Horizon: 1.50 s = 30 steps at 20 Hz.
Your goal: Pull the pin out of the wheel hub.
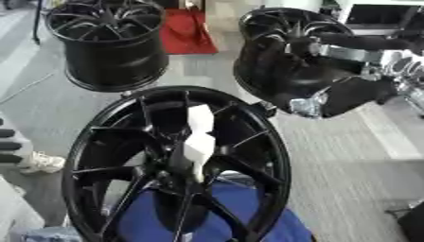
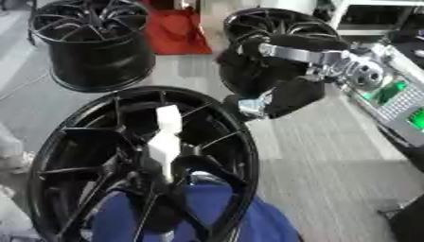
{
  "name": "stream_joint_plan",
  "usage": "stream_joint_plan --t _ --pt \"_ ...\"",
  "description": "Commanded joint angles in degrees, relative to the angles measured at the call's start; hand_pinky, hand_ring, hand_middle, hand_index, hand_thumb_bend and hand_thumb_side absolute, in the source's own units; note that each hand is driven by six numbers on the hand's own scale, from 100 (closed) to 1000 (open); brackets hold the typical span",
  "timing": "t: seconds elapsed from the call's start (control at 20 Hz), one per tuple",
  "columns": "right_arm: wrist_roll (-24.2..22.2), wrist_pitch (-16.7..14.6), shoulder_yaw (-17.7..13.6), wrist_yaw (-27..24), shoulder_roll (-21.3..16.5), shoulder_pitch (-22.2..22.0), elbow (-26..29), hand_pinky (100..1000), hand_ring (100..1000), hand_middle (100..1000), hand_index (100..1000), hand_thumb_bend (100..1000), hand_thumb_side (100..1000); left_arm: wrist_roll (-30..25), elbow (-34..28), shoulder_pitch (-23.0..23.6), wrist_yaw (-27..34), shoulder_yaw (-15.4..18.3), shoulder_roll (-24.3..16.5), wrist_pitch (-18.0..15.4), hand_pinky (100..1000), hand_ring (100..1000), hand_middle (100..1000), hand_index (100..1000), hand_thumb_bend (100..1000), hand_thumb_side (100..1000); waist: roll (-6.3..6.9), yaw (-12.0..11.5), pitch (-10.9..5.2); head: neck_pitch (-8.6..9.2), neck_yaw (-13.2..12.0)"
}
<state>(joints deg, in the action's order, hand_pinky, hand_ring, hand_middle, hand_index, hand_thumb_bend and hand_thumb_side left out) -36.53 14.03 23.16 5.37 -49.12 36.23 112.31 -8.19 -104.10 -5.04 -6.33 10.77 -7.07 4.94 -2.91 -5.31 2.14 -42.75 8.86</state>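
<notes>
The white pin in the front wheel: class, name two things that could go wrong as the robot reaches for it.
1. The right hand hangs above the front wheel's rim, so coming down it may hit the rim before the pin.
2. The pin sits between black spokes, which may leave the fingers little room around it.

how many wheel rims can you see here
3. The nearest wheel rim stands at front centre with a white pin at its hub. A second rim stands far left. A third rim is far right, partly hidden behind the right hand.
</notes>
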Motion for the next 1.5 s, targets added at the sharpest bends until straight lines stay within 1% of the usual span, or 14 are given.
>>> stream_joint_plan --t 0.05,0.2,0.3,0.65,0.9,1.35,1.5 --pt "-7.24 -1.05 2.00 3.62 1.35 3.45 -1.34 829 867 892 938 229 362 -0.38 -0.82 -0.41 -0.18 -0.28 -1.45 -0.09 553 621 639 811 100 732 0.17 -0.05 -0.47 0.33 0.48" --pt "-13.33 -2.83 3.64 6.95 4.28 6.27 -2.87 845 888 902 948 219 338 -0.52 -0.77 -0.42 -0.19 -0.38 -1.45 -0.12 554 621 639 811 100 732 0.23 -0.09 -0.52 0.33 0.70" --pt "-14.93 -3.88 4.73 8.36 6.08 7.65 -4.20 856 902 915 955 217 330 -0.66 -0.76 -0.46 -0.16 -0.49 -1.45 -0.17 553 621 639 810 100 731 0.25 -0.24 -0.55 0.37 0.98" --pt "-15.44 -6.74 7.92 11.38 11.80 11.21 -10.14 865 913 926 961 242 378 -0.91 -0.71 -0.53 -0.14 -0.67 -1.46 -0.22 554 621 639 810 100 732 0.28 -0.73 -0.53 0.53 1.69" --pt "-15.44 -8.36 9.76 12.08 15.12 12.82 -13.72 859 908 921 958 250 418 -1.03 -0.72 -0.65 -0.14 -0.75 -1.43 -0.25 554 621 639 810 100 732 0.30 -1.10 -0.37 0.72 2.06" --pt "-15.44 -10.02 12.53 12.38 18.56 14.40 -16.39 849 886 897 949 255 470 -1.36 -0.65 -0.81 -0.13 -0.96 -1.43 -0.29 554 620 639 810 100 734 0.22 -1.66 -0.24 0.84 2.77" --pt "-15.44 -10.28 13.00 12.24 19.18 14.26 -16.78 839 860 857 944 252 474 -1.37 -0.63 -0.82 -0.13 -0.98 -1.39 -0.28 554 620 639 810 100 734 0.19 -1.69 -0.27 0.85 2.82"
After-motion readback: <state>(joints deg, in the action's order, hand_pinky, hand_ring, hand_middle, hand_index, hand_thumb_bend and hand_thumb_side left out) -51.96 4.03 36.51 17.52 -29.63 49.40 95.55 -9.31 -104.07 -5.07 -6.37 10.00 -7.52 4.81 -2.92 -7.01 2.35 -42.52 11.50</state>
